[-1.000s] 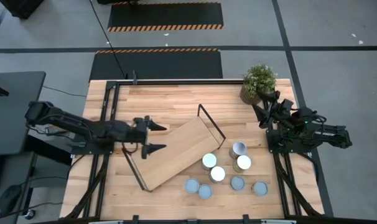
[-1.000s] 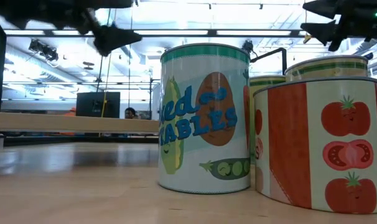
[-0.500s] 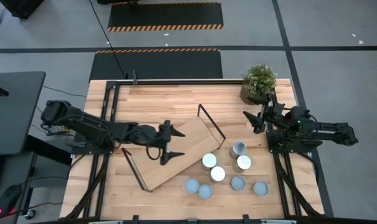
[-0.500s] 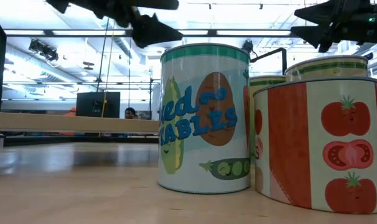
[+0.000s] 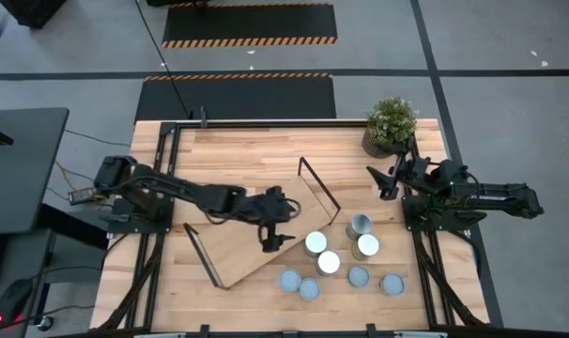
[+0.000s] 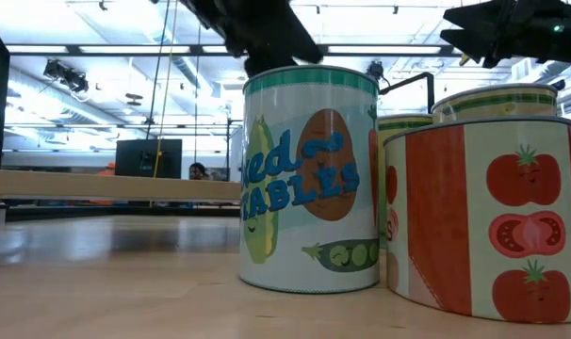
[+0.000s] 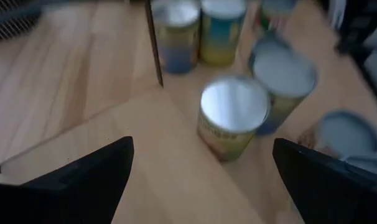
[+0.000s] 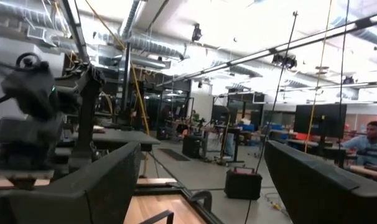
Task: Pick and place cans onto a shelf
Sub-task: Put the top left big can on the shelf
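Note:
Several cans stand upright in a cluster on the table at the near right; the nearest to my left gripper has a shiny silver top (image 5: 314, 243) (image 7: 233, 106). The shelf (image 5: 252, 239), a light-wood board with a black wire loop (image 5: 318, 192) at each short end, stands aslant with its board raised on the table. My left gripper (image 5: 283, 225) hovers open above the board's right end, just left of the cans, and shows open in its wrist view (image 7: 204, 180). My right gripper (image 5: 380, 183) is open in the air at the far right, below the potted plant (image 5: 392, 122).
The potted plant stands at the table's far right corner. In the low view a vegetables can (image 6: 309, 179) and a tomato can (image 6: 483, 217) stand close to the camera. A person (image 8: 369, 140) sits in the room beyond the table. Bare wood lies at the far left of the table.
My left gripper has gone toward the table's right edge, from the shelf's left end across the board to just beside the cans, staying open. My right gripper has swung from pointing at the plant toward the table's left. The cans and the shelf have kept still.

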